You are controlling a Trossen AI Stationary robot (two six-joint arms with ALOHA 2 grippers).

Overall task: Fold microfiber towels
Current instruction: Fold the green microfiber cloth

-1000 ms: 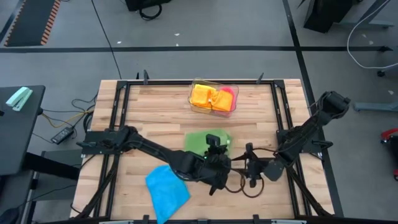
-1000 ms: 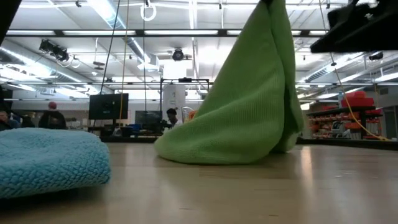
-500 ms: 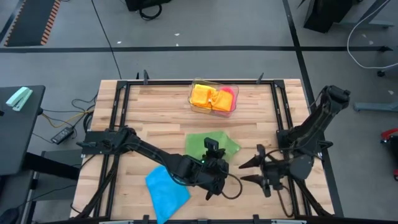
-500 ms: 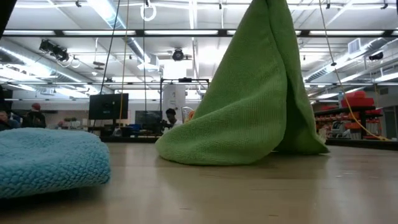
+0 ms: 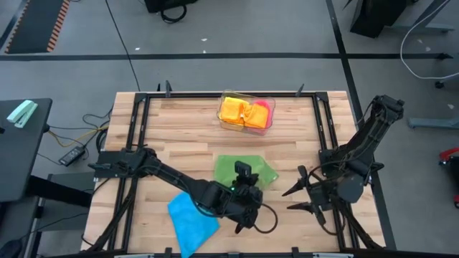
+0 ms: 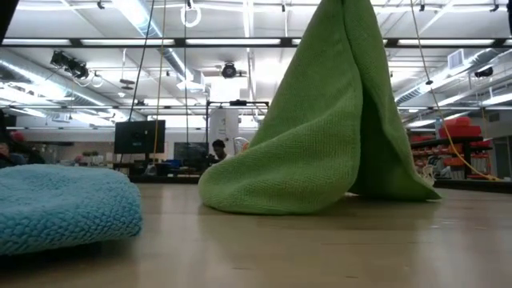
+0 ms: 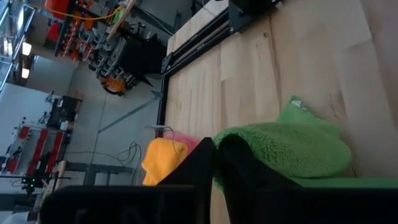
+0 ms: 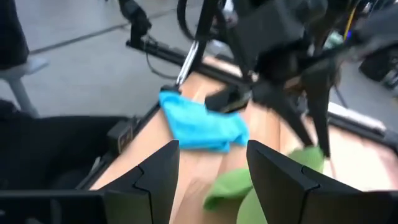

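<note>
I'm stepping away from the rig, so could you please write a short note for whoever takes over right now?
Left tool: fingers pinched on the green towel, holding one part of it lifted; its lower edge rests on the table.
Right tool: open, empty, off to the right of the green towel.
Blue towel: lies flat near the front edge of the table, already folded.
Orange towel and pink towel: in the clear tray at the back.
Done: blue towel, folded flat on the table.
Left: finish the green fold, then those in the tray.
</note>
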